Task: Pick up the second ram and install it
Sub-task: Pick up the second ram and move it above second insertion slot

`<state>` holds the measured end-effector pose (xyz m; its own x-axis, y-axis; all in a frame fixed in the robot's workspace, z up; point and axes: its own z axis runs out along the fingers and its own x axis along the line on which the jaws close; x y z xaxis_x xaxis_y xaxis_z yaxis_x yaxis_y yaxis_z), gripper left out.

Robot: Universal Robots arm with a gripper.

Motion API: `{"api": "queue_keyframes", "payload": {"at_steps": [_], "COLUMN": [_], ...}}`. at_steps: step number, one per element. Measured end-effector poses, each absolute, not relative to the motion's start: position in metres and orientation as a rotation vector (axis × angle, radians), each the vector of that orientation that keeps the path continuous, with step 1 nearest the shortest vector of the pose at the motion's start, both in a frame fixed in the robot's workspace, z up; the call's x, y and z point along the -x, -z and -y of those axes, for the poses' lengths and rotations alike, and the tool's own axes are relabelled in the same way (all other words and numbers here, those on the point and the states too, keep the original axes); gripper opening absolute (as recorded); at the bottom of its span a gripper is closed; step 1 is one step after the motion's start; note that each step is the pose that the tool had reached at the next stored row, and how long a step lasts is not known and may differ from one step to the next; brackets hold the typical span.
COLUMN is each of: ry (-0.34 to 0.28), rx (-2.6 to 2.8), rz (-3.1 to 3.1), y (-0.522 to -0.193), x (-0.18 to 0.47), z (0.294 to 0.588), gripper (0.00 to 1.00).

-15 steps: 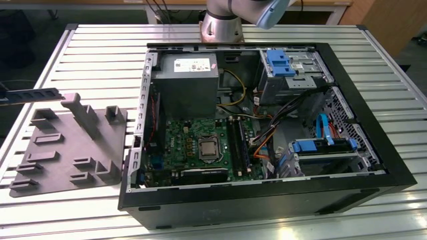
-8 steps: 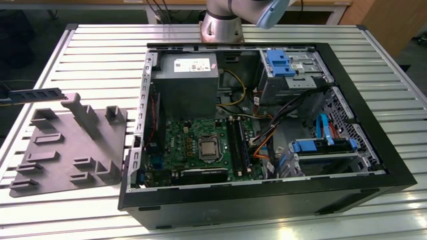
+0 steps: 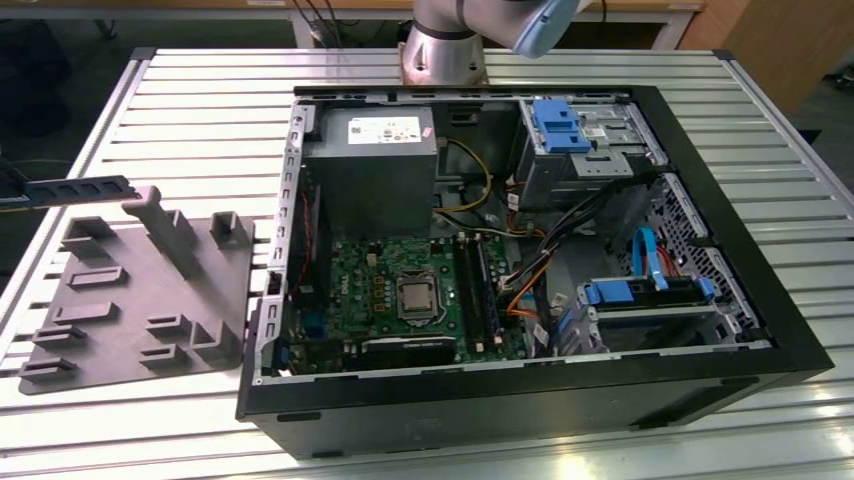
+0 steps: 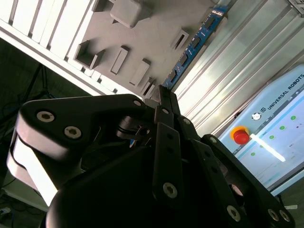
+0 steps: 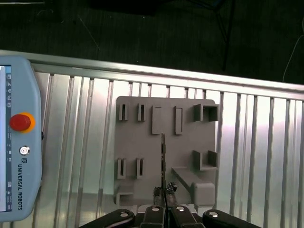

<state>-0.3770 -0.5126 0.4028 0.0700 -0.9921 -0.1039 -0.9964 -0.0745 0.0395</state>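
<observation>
My gripper is shut on the second ram, a thin dark stick seen edge-on in the first wrist view. It hangs above the grey moulded tray. In the second wrist view the black fingers clamp one end of the ram, whose blue-edged length reaches out across the tray. In the exterior view the ram floats level, just beyond the tray's far left corner. The motherboard's black memory slots lie inside the open computer case.
The tray carries tall posts and several small pockets. A teach pendant with a red button lies on the slatted aluminium table beside the tray. The case holds a power supply, cables and blue drive brackets.
</observation>
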Motion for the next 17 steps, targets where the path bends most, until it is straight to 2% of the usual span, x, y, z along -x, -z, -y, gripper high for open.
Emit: {"api": "queue_keyframes", "payload": {"at_steps": [17], "ry": [-0.160], "rx": [2.267], "rz": [-2.108], "y": [-0.4027], "x": [0.3701], "z": [0.5126], "gripper": [0.11]}}
